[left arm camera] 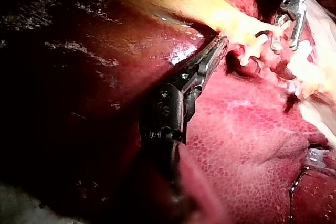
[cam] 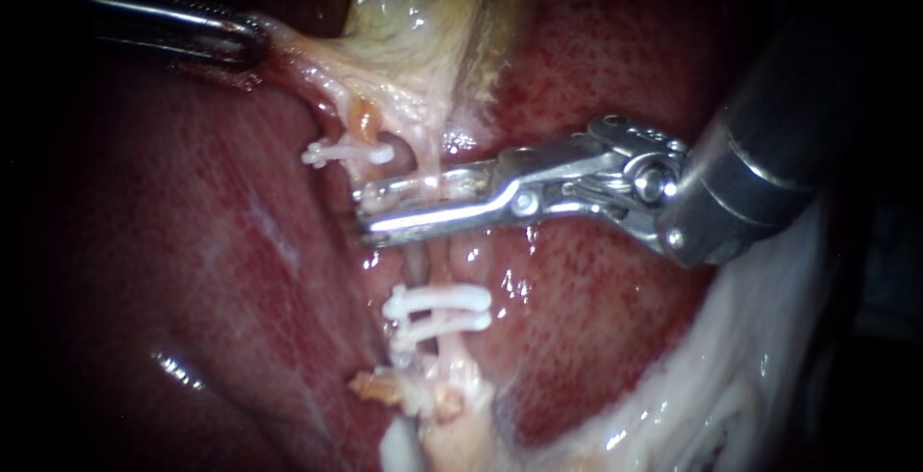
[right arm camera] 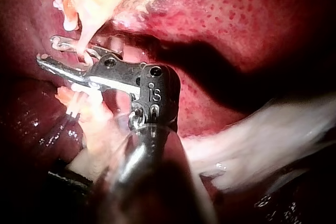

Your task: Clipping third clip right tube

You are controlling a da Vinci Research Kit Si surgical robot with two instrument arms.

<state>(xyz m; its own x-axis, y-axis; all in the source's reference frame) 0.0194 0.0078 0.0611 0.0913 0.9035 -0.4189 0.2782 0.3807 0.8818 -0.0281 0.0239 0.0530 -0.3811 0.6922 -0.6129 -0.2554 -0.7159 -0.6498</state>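
Wet red liver beneath pale gallbladder and a clipped tube.

1. Endoscope view: no legible text, label, number or sign on any surface.
2. Left wrist view: no legible text, label, number or sign on any surface.
3. Right wrist view: one small stamped mark stands on the joint housing of the right instrument. It is an instrument marking and is not transcribed.

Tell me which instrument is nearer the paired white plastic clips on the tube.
Right. The right instrument has open jaws straddling the tube beside the paired white clips; the left instrument grips pale tissue far off.
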